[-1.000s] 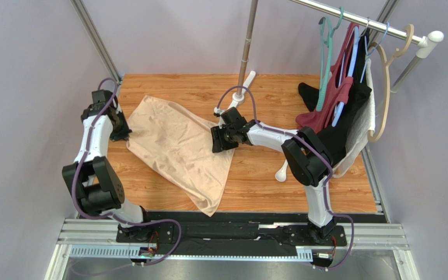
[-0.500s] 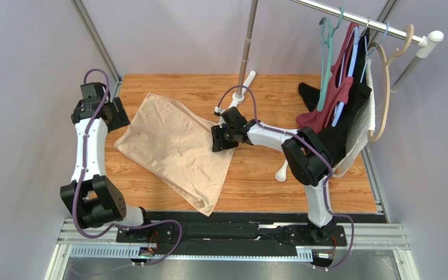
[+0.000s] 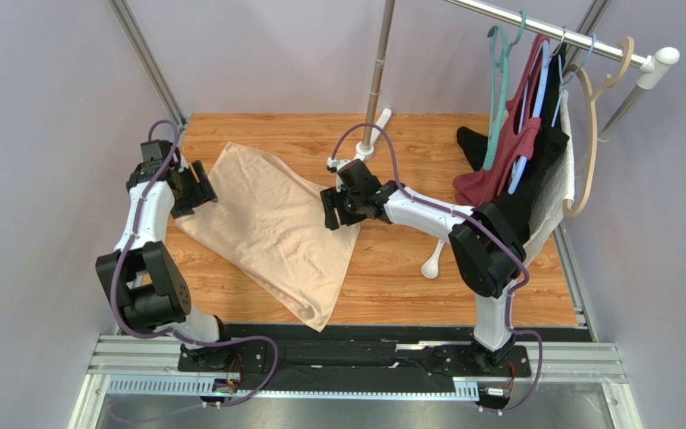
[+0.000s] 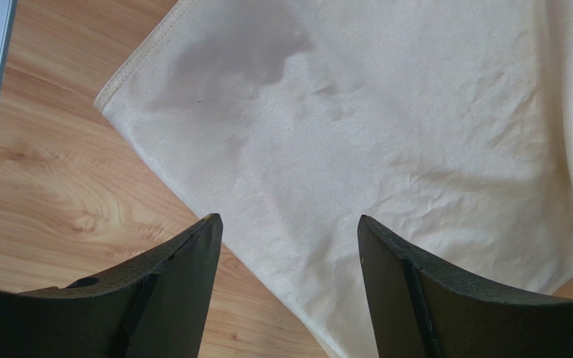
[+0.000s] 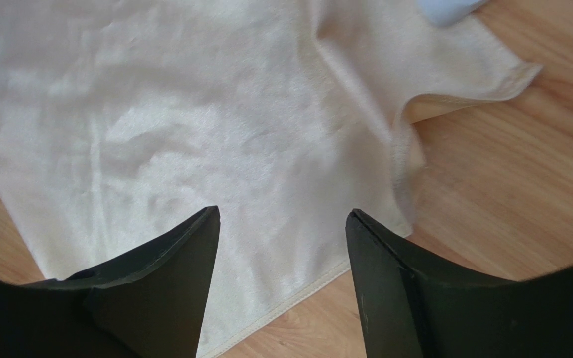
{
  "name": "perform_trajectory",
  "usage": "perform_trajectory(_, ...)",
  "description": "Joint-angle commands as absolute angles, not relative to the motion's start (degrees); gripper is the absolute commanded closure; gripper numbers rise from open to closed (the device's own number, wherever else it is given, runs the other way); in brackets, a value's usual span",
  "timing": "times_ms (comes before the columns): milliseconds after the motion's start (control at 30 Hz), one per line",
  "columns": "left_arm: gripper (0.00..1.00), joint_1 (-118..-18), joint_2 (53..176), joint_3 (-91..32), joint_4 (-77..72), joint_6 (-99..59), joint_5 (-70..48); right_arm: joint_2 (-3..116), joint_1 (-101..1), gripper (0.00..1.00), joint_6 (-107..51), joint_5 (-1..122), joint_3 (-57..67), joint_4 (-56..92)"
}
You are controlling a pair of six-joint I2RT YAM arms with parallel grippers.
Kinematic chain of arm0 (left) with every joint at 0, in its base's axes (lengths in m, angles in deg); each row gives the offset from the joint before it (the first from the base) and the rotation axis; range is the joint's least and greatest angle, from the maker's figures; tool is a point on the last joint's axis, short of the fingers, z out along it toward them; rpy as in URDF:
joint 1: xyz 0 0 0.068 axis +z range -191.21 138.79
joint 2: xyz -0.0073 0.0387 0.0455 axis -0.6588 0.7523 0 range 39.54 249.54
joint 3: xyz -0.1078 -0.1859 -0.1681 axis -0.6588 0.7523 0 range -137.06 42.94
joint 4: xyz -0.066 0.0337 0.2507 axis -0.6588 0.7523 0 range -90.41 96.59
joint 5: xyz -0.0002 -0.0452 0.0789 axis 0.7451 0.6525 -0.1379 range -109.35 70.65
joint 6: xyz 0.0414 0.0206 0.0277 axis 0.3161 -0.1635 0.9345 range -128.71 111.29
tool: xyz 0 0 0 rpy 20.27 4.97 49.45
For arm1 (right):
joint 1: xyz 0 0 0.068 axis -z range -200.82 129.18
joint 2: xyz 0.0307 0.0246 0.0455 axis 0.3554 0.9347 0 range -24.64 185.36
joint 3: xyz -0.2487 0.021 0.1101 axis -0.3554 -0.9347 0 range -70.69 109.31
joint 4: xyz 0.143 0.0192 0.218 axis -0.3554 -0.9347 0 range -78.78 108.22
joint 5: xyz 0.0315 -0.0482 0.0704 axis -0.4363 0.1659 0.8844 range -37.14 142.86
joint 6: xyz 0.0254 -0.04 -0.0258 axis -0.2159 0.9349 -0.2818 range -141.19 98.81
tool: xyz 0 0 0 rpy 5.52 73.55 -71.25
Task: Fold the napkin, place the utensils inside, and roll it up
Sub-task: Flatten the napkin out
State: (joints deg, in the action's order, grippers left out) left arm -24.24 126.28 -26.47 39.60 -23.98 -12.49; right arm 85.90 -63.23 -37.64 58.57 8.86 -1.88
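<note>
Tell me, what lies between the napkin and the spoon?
Only bare wooden table lies between the napkin and the spoon. The top view shows this.

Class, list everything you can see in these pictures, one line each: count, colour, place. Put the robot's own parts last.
napkin: one, peach-tan, spread on the table's left half
spoon: one, white, on the table right of the napkin
table: one, light wood, under everything
upright pole: one, silver with a white foot, at the far edge
clothes rail: one, silver, top right
hangers: at least three, teal, tan, blue, on the rail
garments: at least three, dark red, black, white, hanging at the right
left gripper: one, black, fingers open, above the napkin's left corner
right gripper: one, black, fingers open, above the napkin's right edge
</note>
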Motion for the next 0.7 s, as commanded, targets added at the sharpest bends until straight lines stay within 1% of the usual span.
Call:
perform_trajectory(0,0.24,-24.07,123.57,-24.13,34.40,-26.20,-9.16,86.01,-58.18,0.30,-35.78,55.14,12.89,-2.52)
perform_trajectory(33,0.24,-24.33,123.48,-23.60,33.70,-27.42,-6.71,86.36,-56.69,0.29,-36.56,55.49,13.16,-2.61)
perform_trajectory(200,0.24,-32.49,126.98,-23.94,31.50,-28.31,-4.77,89.78,-53.08,0.28,-39.12,60.84,13.69,0.55)
perform_trajectory(333,0.25,-33.30,129.36,-23.95,29.65,-30.42,2.61,92.95,-50.44,0.28,-42.10,65.94,14.39,3.44)
perform_trajectory(433,0.26,-33.30,128.85,-23.07,28.86,-30.95,3.15,94.01,-49.65,0.28,-45.70,70.25,12.73,7.48)
perform_trajectory(667,0.26,-33.38,127.44,-22.36,28.16,-31.04,3.95,96.99,-49.56,0.29,-51.59,75.71,11.32,14.35)
